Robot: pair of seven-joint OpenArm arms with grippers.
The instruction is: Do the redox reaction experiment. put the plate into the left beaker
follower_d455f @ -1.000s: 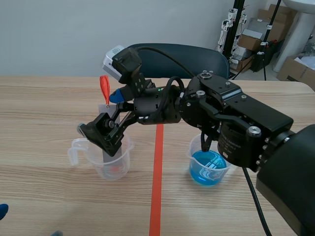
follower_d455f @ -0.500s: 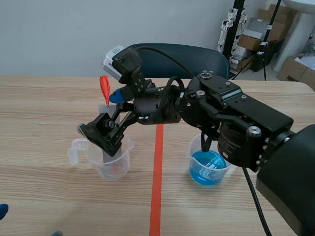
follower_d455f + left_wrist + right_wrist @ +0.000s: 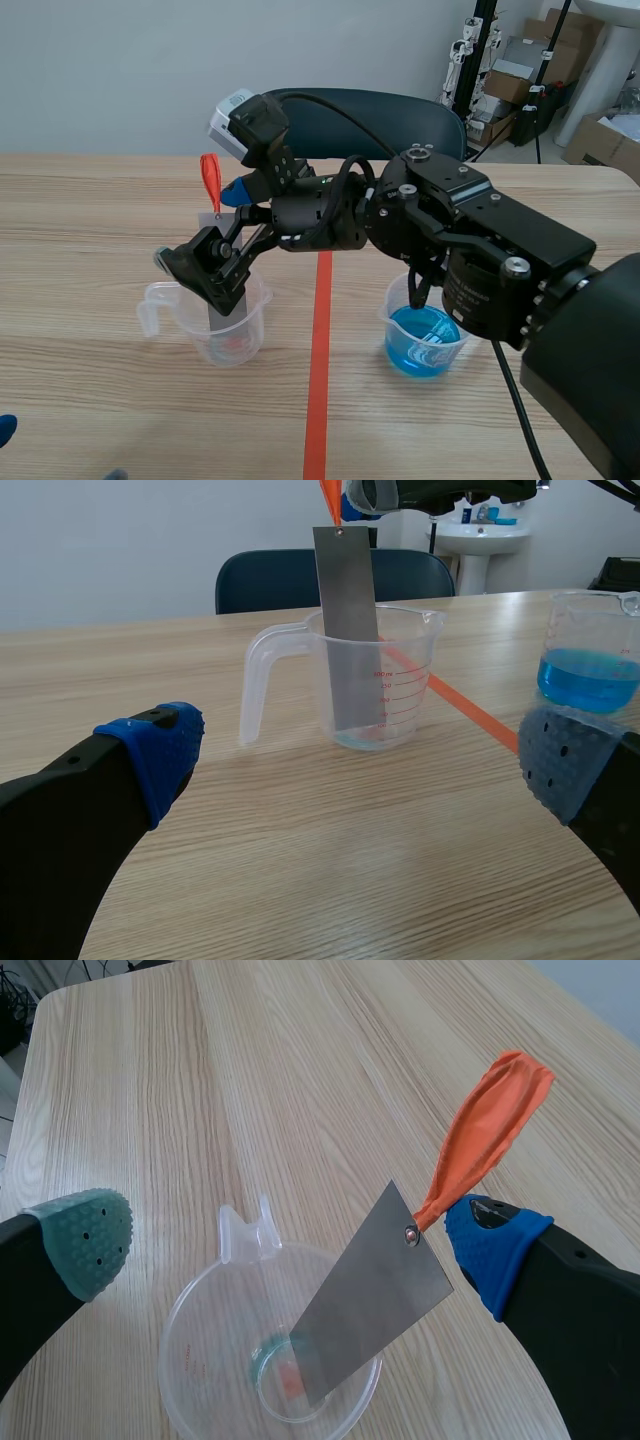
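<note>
The right end effector (image 3: pixel 288 1240) is positioned above the left beaker (image 3: pixel 200 1310) with its fingers spread wide, gripping nothing. The grey plate (image 3: pixel 370 1300) stands tilted inside this beaker, lower end at the bottom. Its orange tab (image 3: pixel 485 1125) lies just beside the blue pad (image 3: pixel 495 1250). The left end effector (image 3: pixel 362 758) is open, low over the bench (image 3: pixel 300 880), facing the beaker. The right beaker (image 3: pixel 425 335) contains blue liquid.

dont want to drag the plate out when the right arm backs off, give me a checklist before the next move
1. plate inside left beaker: ok.
2. left beaker upright: ok.
3. right end effector open: ok, fingers wide apart.
4. orange tag free of the blue pad: cannot tell, they sit very close.
5. left end effector open, apart from left beaker: ok.
</note>
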